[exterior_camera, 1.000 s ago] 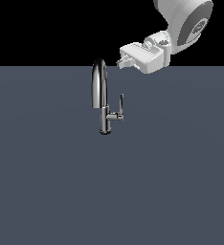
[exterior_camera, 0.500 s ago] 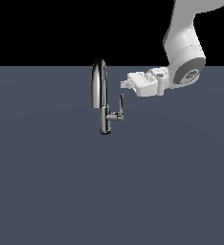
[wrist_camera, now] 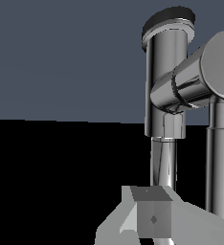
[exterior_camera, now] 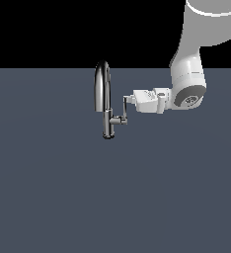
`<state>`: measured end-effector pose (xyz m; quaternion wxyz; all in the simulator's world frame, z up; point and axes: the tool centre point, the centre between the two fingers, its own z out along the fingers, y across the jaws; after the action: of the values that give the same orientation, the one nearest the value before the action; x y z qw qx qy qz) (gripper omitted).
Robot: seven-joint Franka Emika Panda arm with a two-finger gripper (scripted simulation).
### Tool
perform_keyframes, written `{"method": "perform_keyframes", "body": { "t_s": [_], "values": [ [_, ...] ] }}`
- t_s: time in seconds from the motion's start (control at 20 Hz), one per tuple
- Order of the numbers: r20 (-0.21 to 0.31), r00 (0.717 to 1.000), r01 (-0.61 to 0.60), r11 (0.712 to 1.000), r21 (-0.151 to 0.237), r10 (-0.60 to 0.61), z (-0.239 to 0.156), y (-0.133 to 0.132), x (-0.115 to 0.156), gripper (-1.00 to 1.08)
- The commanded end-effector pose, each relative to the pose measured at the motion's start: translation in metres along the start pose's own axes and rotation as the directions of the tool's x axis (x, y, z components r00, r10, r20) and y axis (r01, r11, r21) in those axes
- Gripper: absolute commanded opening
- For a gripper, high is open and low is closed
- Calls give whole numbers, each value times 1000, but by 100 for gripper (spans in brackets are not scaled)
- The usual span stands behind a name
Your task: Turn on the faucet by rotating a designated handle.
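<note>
The chrome faucet (exterior_camera: 103, 94) stands on the dark grey surface, with its arched spout above a vertical stem. The handle (exterior_camera: 125, 106) is a thin lever rising upright from a short stub on the stem's side towards the exterior view's right. My white gripper (exterior_camera: 129, 100) lies level, its tip at the lever's upper end from the exterior view's right, touching it or nearly so. In the wrist view the fingertips (wrist_camera: 152, 219) sit together, shut and empty, in front of the stem (wrist_camera: 163, 72), with the lever (wrist_camera: 218, 162) just beside them.
The flat dark grey surface (exterior_camera: 112, 197) stretches around the faucet with nothing else on it. My white arm (exterior_camera: 189, 74) comes down from the exterior view's upper right. The background behind is black.
My gripper has come down and moved slightly towards the exterior view's right, from above and beside the spout to the lever's upper end. The faucet and lever look unmoved.
</note>
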<state>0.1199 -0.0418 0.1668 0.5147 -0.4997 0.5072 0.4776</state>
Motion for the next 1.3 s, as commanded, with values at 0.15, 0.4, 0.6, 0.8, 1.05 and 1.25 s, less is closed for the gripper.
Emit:
{"method": "perform_keyframes", "body": {
  "t_s": [0.15, 0.4, 0.6, 0.8, 1.05, 1.25],
  "values": [
    [14, 1000, -13, 1000, 16, 13, 1, -2, 5, -100],
    [13, 1000, -13, 1000, 15, 13, 1, 3, 5, -100],
    [13, 1000, -13, 1000, 15, 13, 1, 11, 4, -100],
    [13, 1000, -13, 1000, 15, 13, 1, 20, 3, -100],
    [13, 1000, -13, 1000, 15, 13, 2, 31, 1, -100],
    [14, 1000, -13, 1000, 16, 12, 2, 41, 0, -100]
  ]
}}
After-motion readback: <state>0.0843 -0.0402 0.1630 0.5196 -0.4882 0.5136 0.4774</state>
